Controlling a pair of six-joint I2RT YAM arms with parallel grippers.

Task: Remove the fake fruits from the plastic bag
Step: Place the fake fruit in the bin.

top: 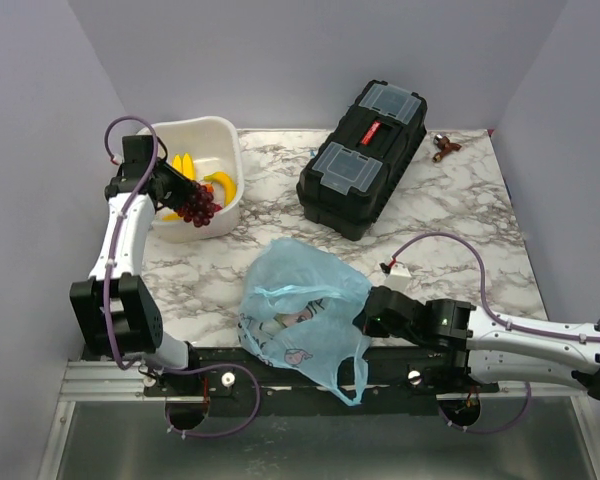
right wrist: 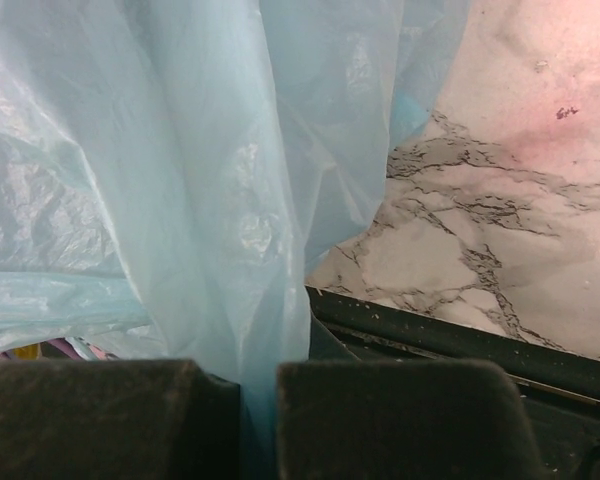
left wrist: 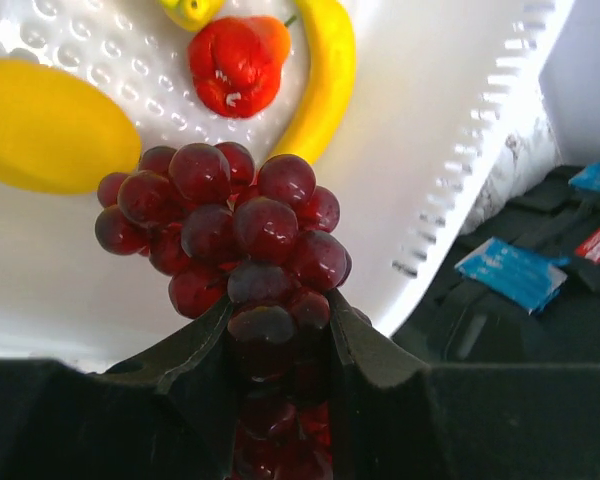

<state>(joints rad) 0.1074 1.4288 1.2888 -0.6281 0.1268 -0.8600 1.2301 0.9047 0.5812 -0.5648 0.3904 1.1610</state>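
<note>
**Step in hand: drop grapes into tub.**

1. State of left claw (left wrist: 280, 335): pinching the grapes (left wrist: 235, 230) by the lower part of the bunch. Most of the bunch sticks out past the fingertips.
2. Position: the tub (left wrist: 450, 150) lies directly ahead of and beneath the left claw. Banana (left wrist: 325, 80), red fruit (left wrist: 235, 65) and a yellow fruit (left wrist: 50, 125) lie on the tub floor beyond the tips. In the top view the bunch hangs close to the tub's near rim.
3. Recommended: advance the left claw until the whole bunch is inside the rim, then lower it before release. Spread the fingers wide; the bunch is wedged deep between them and is likely to cling.
4. Aim for the bare floor short of the banana, so the bunch does not roll off the other fruit.
5. State of right claw (right wrist: 258, 400): pressed together on a fold of the bag (right wrist: 130, 180). The bag's bulk rises ahead and to the left of the tips. Hold this grip steady.
6. Remaining contents of the bag cannot be confirmed; only a blurred yellow-and-pink patch shows low at the left.
</note>
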